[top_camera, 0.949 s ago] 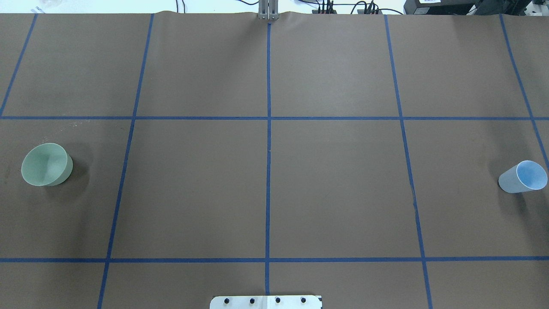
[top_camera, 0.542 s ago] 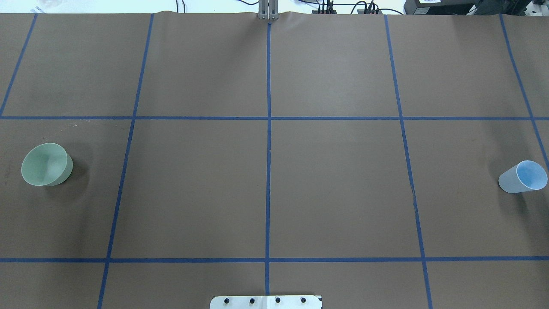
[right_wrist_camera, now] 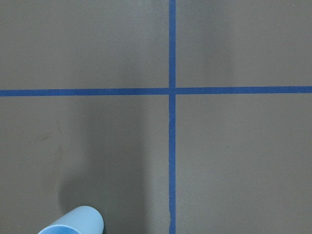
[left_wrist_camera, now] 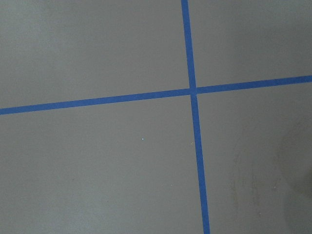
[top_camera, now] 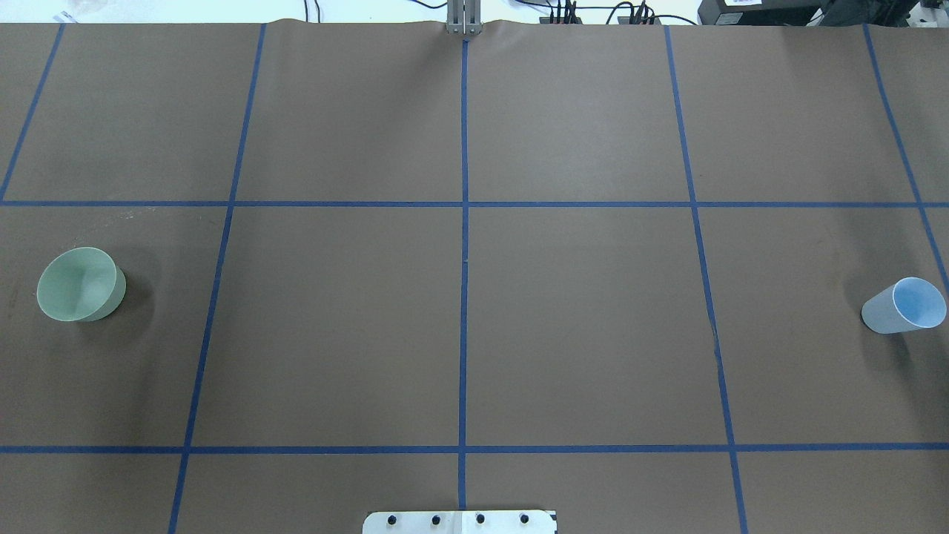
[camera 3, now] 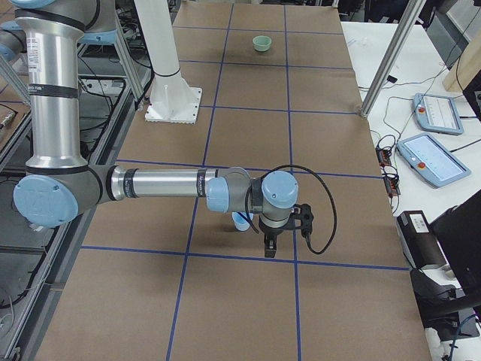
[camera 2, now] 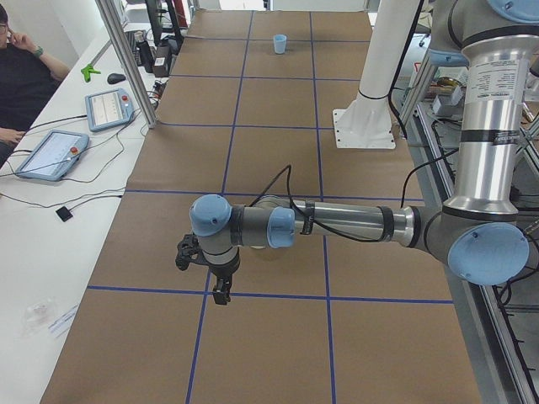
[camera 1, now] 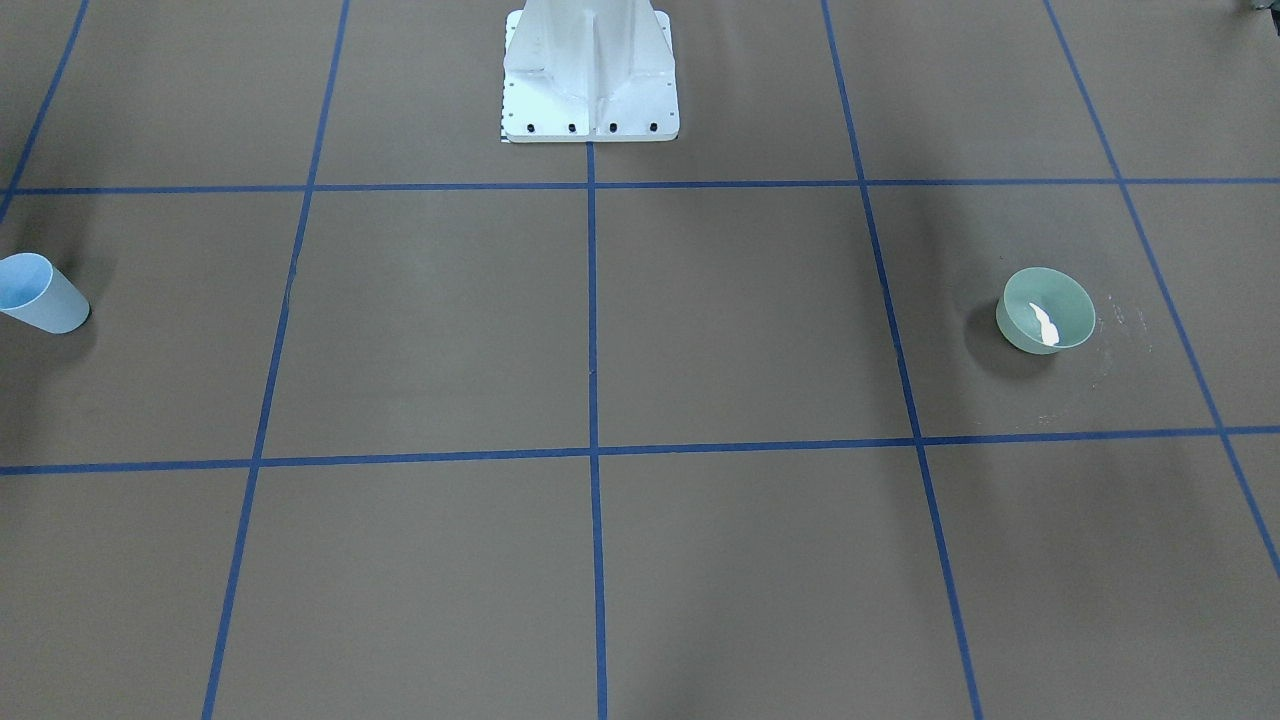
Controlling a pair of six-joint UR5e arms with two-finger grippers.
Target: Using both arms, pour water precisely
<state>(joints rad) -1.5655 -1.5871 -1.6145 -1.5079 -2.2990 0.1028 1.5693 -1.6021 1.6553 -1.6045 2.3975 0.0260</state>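
A pale green bowl (top_camera: 80, 284) stands on the table's left side, and a white glint of water (camera 1: 1043, 325) lies inside it. The light blue cup (top_camera: 904, 305) stands far to the right and also shows at the bottom of the right wrist view (right_wrist_camera: 73, 222). In the exterior left view my left arm (camera 2: 354, 223) reaches out level, with its gripper (camera 2: 221, 295) pointing down over the paper. My right arm (camera 3: 158, 184) does the same in the exterior right view, its gripper (camera 3: 269, 247) hanging close beside the cup (camera 3: 241, 220). I cannot tell either gripper's state.
Blue tape lines grid the brown paper. The white pedestal base (camera 1: 590, 80) stands at the robot's edge. Faint wet specks (camera 1: 1120, 315) lie by the bowl. A seated person (camera 2: 17, 76) and control tablets (camera 2: 50, 151) are at a side desk behind a metal post (camera 2: 126, 59).
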